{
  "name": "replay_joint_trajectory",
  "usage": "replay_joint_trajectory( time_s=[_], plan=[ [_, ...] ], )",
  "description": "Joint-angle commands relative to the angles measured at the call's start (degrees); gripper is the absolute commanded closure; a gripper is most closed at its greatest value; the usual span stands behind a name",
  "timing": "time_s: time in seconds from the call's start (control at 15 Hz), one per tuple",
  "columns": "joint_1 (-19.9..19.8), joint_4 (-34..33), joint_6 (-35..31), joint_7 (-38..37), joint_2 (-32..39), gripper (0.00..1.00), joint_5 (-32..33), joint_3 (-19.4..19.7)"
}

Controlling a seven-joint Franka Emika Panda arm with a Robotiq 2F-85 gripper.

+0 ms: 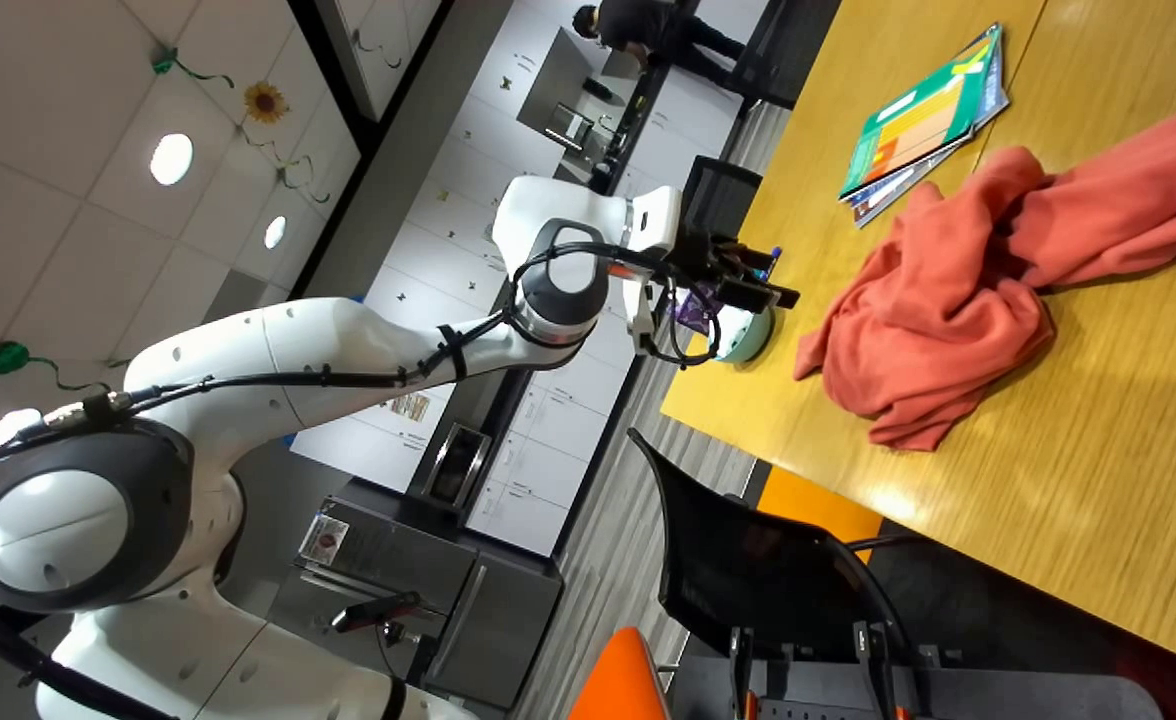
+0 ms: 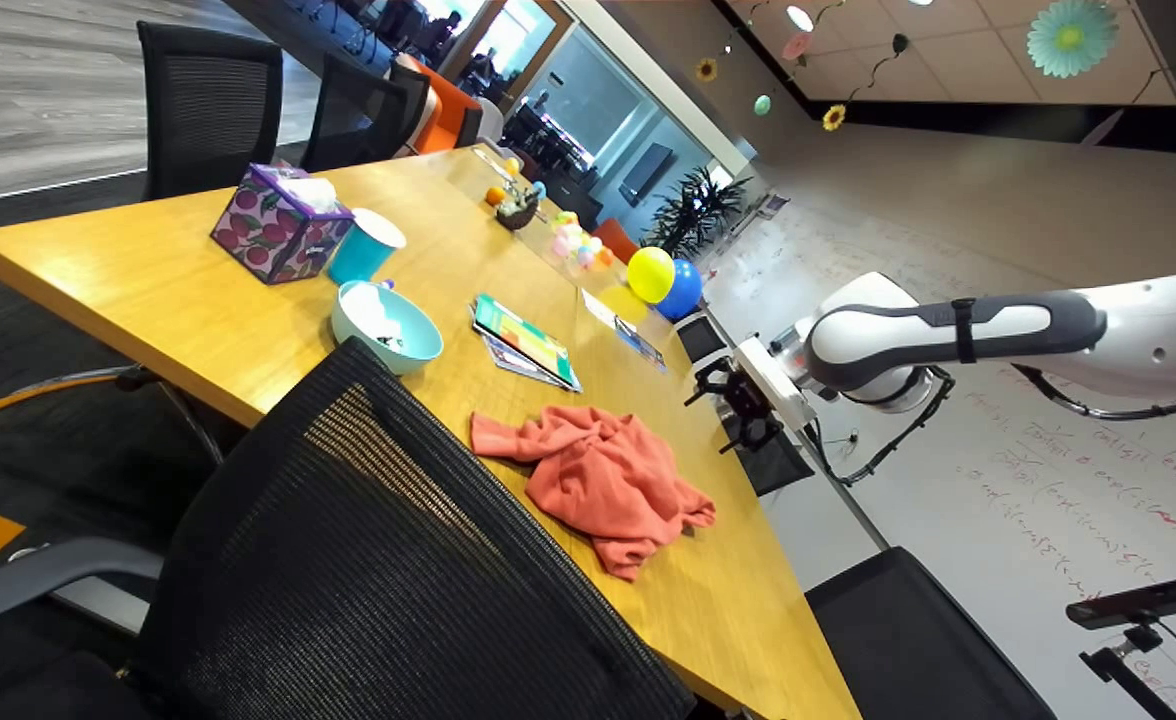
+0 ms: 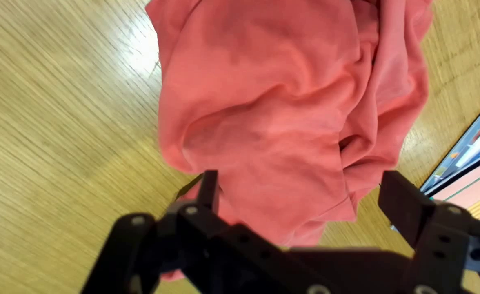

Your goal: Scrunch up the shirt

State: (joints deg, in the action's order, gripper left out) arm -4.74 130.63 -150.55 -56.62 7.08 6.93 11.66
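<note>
The coral-red shirt [image 1: 933,300] lies bunched on the wooden table with folds across its middle. In an exterior view a sleeve-like length stretches off toward the frame's right edge. It also shows in an exterior view [image 2: 603,475] and fills the middle of the wrist view [image 3: 272,110]. My gripper [image 3: 299,175] is open and empty, its black fingers wide apart. In the wrist view the shirt's lower part shows between and beyond the fingers. In both exterior views the gripper [image 1: 782,279] [image 2: 706,426] is raised above the table and apart from the shirt.
Books [image 1: 923,115] [image 2: 528,340] [image 3: 464,175] lie in a stack beside the shirt. A light blue bowl [image 2: 414,352], a cup [image 2: 360,255] and a tissue box [image 2: 268,225] stand farther along the table [image 1: 1078,450]. Black chairs [image 1: 748,540] [image 2: 378,580] stand at the table edge.
</note>
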Motion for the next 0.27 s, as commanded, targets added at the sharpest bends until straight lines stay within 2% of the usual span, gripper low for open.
replay_joint_trajectory(
  time_s=[0.0, 0.2],
  plan=[
    [-0.22, 0.03, -0.05, 0.22, 0.0, 0.0, -0.04, -0.16],
    [-0.24, 0.2, -0.09, 0.22, -0.15, 0.0, 0.01, -0.17]
  ],
)
